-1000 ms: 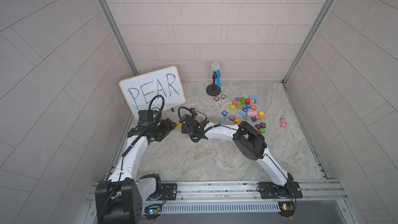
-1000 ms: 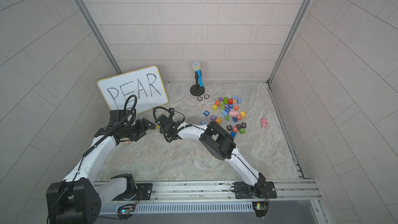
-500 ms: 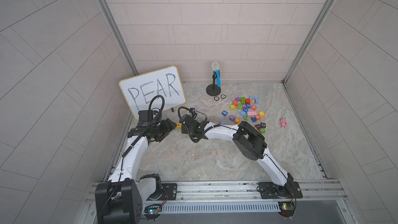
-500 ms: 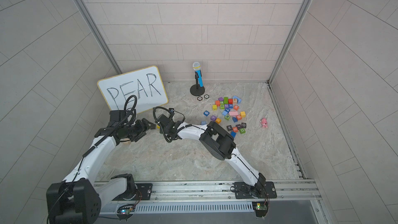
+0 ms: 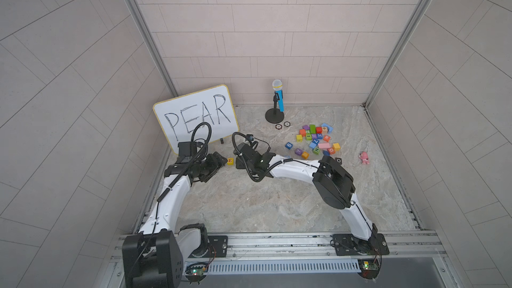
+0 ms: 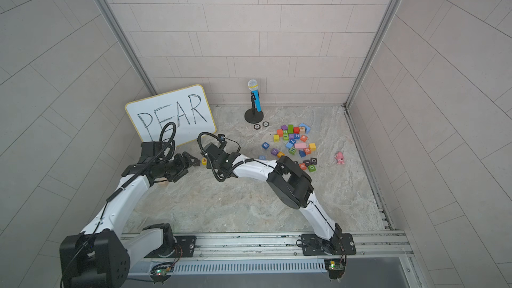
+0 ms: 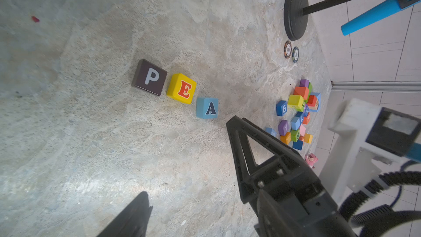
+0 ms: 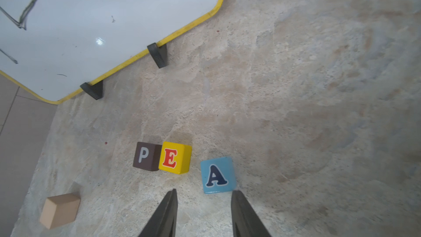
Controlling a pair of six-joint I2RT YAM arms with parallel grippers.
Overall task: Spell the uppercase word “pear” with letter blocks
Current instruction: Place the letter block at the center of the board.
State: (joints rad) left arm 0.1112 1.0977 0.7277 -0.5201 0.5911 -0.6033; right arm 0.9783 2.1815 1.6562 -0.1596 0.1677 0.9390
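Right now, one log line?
row: P, E, A blocks; R block: in pile; right gripper: open near A; left gripper: open

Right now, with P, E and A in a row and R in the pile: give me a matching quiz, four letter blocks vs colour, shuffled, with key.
Blocks:
1. P block
2. E block
3. A block
4. R block

Colours:
a. light blue
b. orange-red
c. dark brown-purple
d. yellow

Pairs: 1-c, 2-d, 3-a, 4-b.
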